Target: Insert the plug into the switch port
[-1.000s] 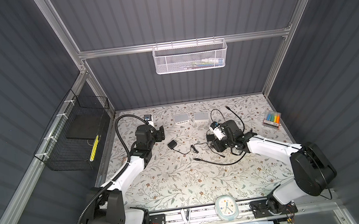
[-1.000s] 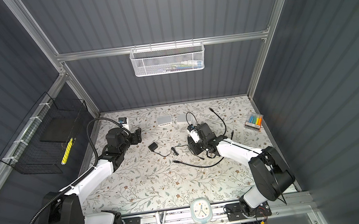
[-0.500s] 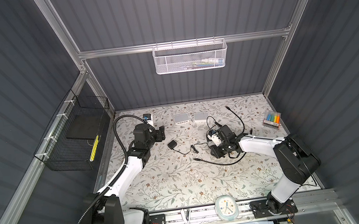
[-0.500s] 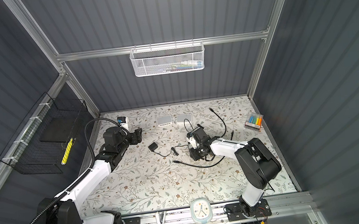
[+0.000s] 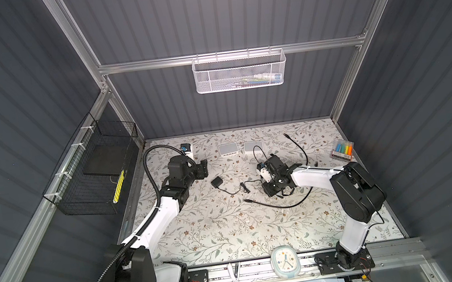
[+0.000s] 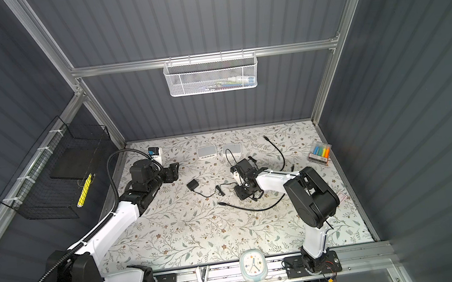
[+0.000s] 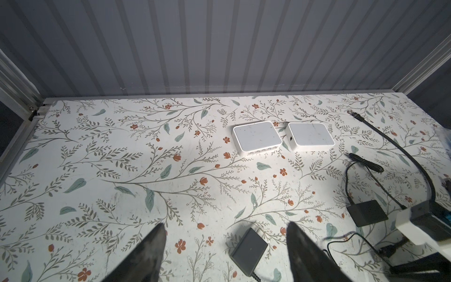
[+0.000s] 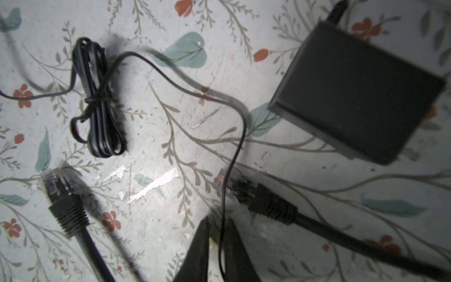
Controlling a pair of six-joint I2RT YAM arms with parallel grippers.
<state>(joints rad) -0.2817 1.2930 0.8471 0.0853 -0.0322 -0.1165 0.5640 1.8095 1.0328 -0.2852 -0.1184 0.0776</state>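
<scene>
At table (image 5: 215, 235) rear, left switch (image 5: 228, 149) just beside right switch (image 5: 253, 146); adapter (image 5: 217, 182) in front; markers (image 5: 343, 150) far right.

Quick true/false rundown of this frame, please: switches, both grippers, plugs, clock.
1. Two white switches sit side by side near the back wall. True.
2. The left gripper holds a plug. False: its jaws are open and empty above the table.
3. A thin cord runs between the jaws of the right gripper. True.
4. The right gripper has a network plug in its jaws. False: both network plugs lie loose on the table, ahead of the jaws.
5. The clock stands against the back wall. False: it sits at the front edge, between the two arm bases.
</scene>
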